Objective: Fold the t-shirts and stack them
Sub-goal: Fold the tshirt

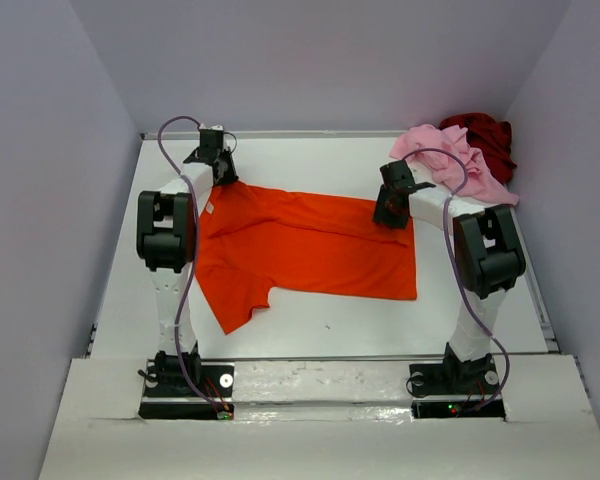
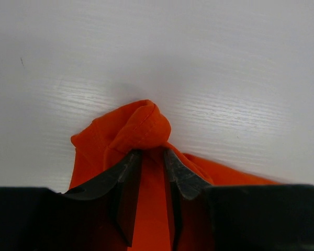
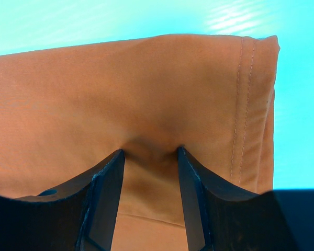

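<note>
Across the middle of the table (image 1: 380,325) lies your orange t-shirt (image 1: 310,245), spread flat, one sleeve toward the near left. Your left gripper (image 2: 152,156) pinches a bunched knot of its far-left edge; your right gripper (image 3: 149,154) is open over the far-right edge by the hem. The left bite looks shallow, so an uneven lift could pull cloth free and skew the fold. At the far right, the pink shirt (image 1: 450,160) and dark red shirt (image 1: 485,135) sit heaped.
</note>
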